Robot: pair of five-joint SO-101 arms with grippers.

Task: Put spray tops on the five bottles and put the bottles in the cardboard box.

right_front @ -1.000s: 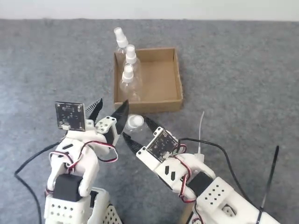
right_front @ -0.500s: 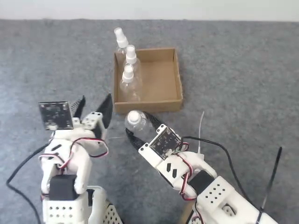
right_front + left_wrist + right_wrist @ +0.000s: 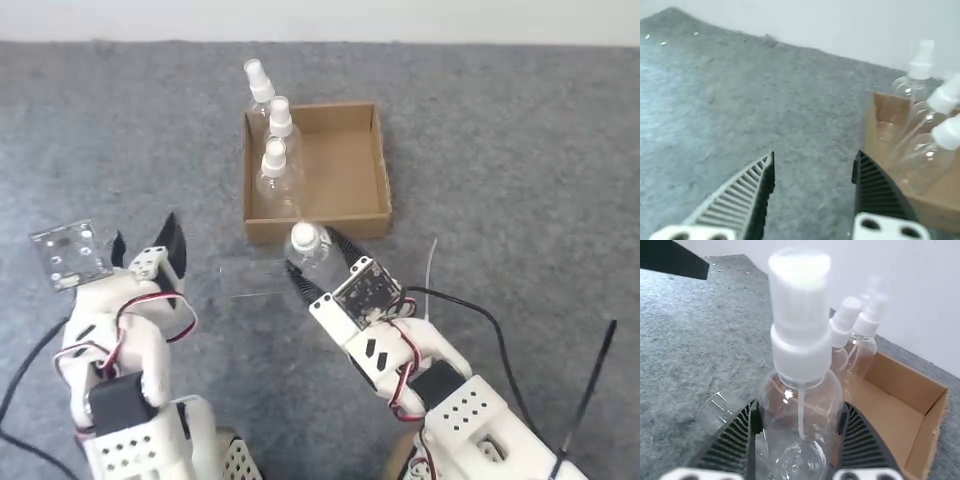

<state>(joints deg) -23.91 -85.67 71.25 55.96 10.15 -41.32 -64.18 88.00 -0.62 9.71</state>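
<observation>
My right gripper [image 3: 322, 266] is shut on a clear bottle [image 3: 306, 247] with a white spray top, held upright just in front of the cardboard box [image 3: 345, 215]. In the right wrist view this bottle [image 3: 800, 390] stands between the fingers [image 3: 730, 440]. Three topped bottles [image 3: 273, 165] stand in a row along the box's left wall. Another clear bottle [image 3: 255, 278] without a top lies on the carpet left of the right gripper. My left gripper [image 3: 145, 248] hangs open and empty over the carpet at the left, its fingers [image 3: 760, 185] apart.
Grey carpet covers the table. The right half of the box floor [image 3: 345, 165] is bare. A thin white strip [image 3: 431, 275] lies on the carpet right of the right arm, and black cables [image 3: 590, 380] trail near the front right.
The left gripper drew back to the left, away from the bottle's top, and stayed open. The right gripper carried the topped bottle a little toward the box. The lying bottle came into sight.
</observation>
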